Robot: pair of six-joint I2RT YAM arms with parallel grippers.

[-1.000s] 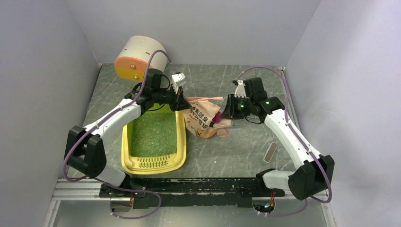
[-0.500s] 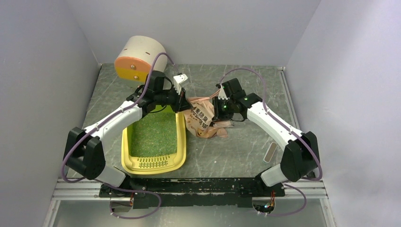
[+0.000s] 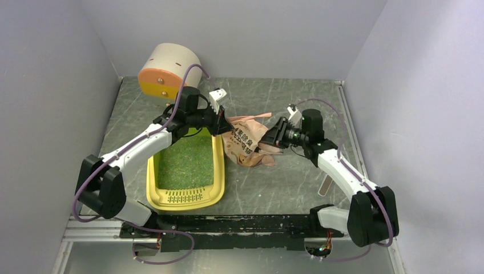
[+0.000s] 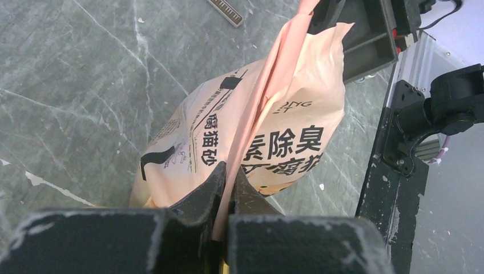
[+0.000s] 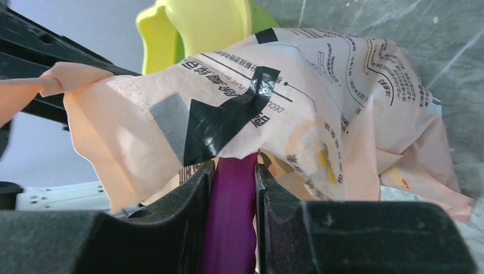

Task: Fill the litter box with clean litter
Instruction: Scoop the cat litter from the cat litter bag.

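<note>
The yellow litter box [image 3: 218,171] lies at left centre with green clean litter [image 3: 185,162] covering its floor. Right beside it stands a pink-beige printed bag [image 3: 245,145]. My left gripper [image 3: 224,127] is shut on the bag's upper edge [image 4: 268,85], which runs thin between its fingers [image 4: 228,182]. My right gripper [image 3: 268,140] is shut on the handle of a magenta scoop [image 5: 231,217]. The handle runs up under the bag's torn, taped flap [image 5: 228,123], and the scoop's bowl is hidden. The yellow litter box [image 5: 194,28] shows behind the bag.
A white cylinder with an orange end [image 3: 168,68] sits at the back left corner. A small flat strip [image 3: 326,184] lies on the table by the right arm. Grey walls close in three sides, and a black rail [image 3: 228,222] runs along the near edge.
My right arm has turned its wrist at the right side of the bag while keeping the scoop, its elbow drawing back. The left gripper still holds the bag's edge in the same place.
</note>
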